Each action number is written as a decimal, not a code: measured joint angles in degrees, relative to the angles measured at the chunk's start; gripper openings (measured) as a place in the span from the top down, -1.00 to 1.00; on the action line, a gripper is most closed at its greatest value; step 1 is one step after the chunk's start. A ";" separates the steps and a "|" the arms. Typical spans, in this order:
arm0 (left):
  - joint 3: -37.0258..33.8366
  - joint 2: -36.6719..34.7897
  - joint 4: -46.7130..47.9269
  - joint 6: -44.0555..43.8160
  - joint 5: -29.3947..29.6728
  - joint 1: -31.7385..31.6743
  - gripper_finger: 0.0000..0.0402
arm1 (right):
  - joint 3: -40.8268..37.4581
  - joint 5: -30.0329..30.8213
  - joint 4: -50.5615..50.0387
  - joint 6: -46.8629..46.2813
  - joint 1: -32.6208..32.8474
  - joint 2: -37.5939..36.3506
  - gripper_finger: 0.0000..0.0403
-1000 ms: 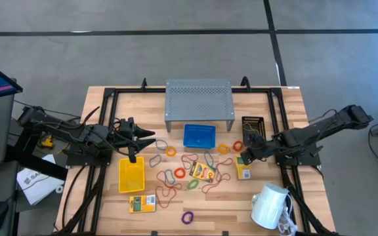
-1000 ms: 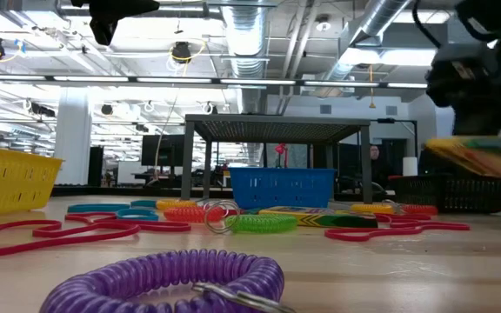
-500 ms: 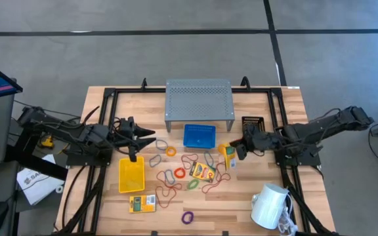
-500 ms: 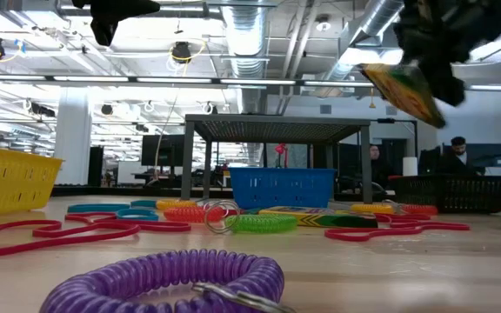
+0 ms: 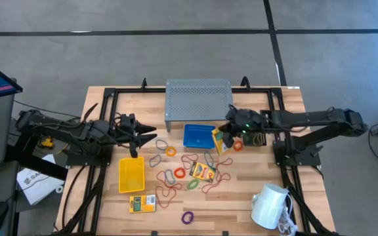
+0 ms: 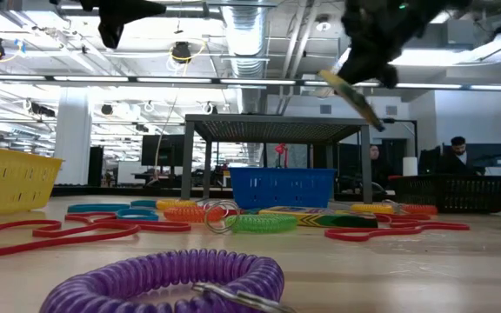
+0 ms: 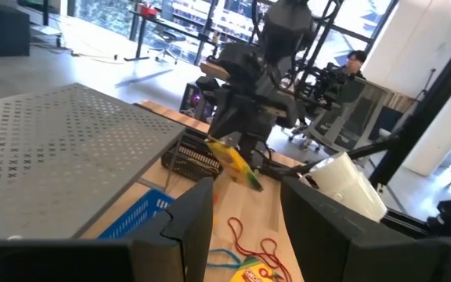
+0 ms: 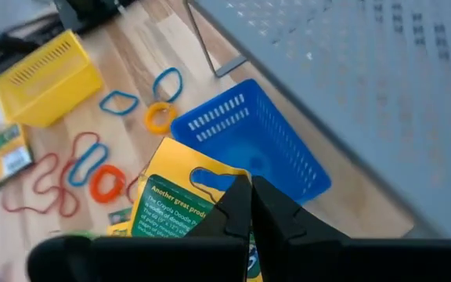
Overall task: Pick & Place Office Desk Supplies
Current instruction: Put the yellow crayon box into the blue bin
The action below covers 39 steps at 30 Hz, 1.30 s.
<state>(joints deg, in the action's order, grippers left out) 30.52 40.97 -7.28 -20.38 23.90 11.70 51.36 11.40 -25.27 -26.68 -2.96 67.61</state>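
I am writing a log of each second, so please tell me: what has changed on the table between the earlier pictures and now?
The right gripper, shut on a yellow packet, carried it from near the black mesh bin up and across toward the blue bin, where it now hangs in the air beside that bin. The left gripper shifted only slightly above the yellow bin. The loops, other packets, riser and mug stayed put.
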 joint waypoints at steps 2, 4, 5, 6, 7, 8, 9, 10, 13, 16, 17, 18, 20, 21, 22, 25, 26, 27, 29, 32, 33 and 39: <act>0.00 0.00 -0.19 0.00 -0.04 -0.52 0.28 | 2.09 -1.43 0.03 3.43 -1.23 2.57 1.00; 0.00 0.00 -0.18 0.00 -0.04 -0.94 0.28 | 4.35 -2.83 0.17 6.85 -2.07 5.38 1.00; 0.00 0.00 -0.19 0.00 -0.04 -1.10 0.28 | 5.47 -3.59 0.01 8.31 -2.49 6.72 1.00; 0.00 0.00 -0.27 -0.03 -0.04 -1.20 0.28 | 6.60 -4.19 -0.07 9.59 -2.89 8.04 1.00; 0.00 0.00 -0.29 -0.26 -0.04 -1.26 0.28 | 7.92 -4.43 0.01 11.08 -3.18 9.43 1.00; 0.00 0.00 -0.31 -0.72 -0.04 -1.30 0.28 | 8.95 -4.74 0.07 12.61 -3.32 10.56 1.00; 0.00 0.00 -0.49 -1.25 -0.08 -1.28 0.28 | 10.13 -5.07 -0.11 14.22 -3.35 11.82 1.00; 0.00 0.00 -0.63 -1.63 -0.20 -1.28 0.28 | 11.47 -5.29 -0.06 15.72 -3.50 13.24 1.00; 0.00 0.00 -0.59 -2.45 -1.65 -1.28 0.28 | 14.85 -6.19 -1.18 19.98 -4.03 17.01 1.00; 0.00 0.00 -0.81 -2.58 -2.54 -1.28 0.28 | 17.62 -7.51 -1.46 23.59 -4.53 20.28 1.00; 0.00 -0.02 -0.98 -2.58 -2.87 -1.28 0.28 | 18.53 -7.63 -1.46 24.70 -4.65 21.36 1.00; 0.00 -0.25 -0.83 -2.58 -2.89 -1.28 0.28 | 19.32 -7.95 -1.46 25.73 -4.67 22.34 1.00; 0.01 -0.49 -1.17 -2.58 -2.87 -1.28 0.28 | 20.53 -8.60 -1.97 27.66 -4.73 23.97 1.00; 0.02 -0.72 -0.96 -2.57 -2.89 -1.28 0.28 | 21.15 -8.84 -1.72 28.52 -4.72 24.84 1.00; 0.00 -1.04 -0.63 -2.54 -2.88 -1.28 0.28 | 21.62 -9.46 -1.58 29.34 -4.71 25.59 1.00; 0.02 -1.95 -0.77 -2.51 -2.86 -1.28 0.28 | 22.47 -12.04 -1.92 31.05 -4.93 27.39 1.00; 0.02 -2.23 -0.73 -2.51 -2.86 -1.28 0.28 | 22.72 -12.51 -1.66 31.54 -5.01 28.01 1.00; 0.02 -2.48 -1.03 -2.49 -2.86 -1.28 0.28 | 22.83 -12.83 -1.50 31.79 -5.03 28.44 1.00; 0.02 -3.13 -0.81 -2.43 -2.84 -1.28 0.28 | 22.79 -13.07 -1.79 32.49 -5.31 29.31 1.00; 0.02 -3.84 -0.89 -2.40 -2.83 -1.28 0.28 | 22.74 -13.09 -1.81 34.23 -5.52 30.10 1.00; 0.02 -3.97 -0.84 -2.40 -2.83 -1.28 0.28 | 22.75 -13.12 -1.28 34.76 -5.67 30.34 1.00; 0.02 -4.09 -0.64 -2.40 -2.82 -1.28 0.28 | 22.76 -16.54 -1.75 39.21 -6.55 31.00 1.00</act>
<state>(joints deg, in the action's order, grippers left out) 30.55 36.88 -7.92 -22.79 21.08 10.41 74.13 -5.14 -27.02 12.54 -9.50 98.61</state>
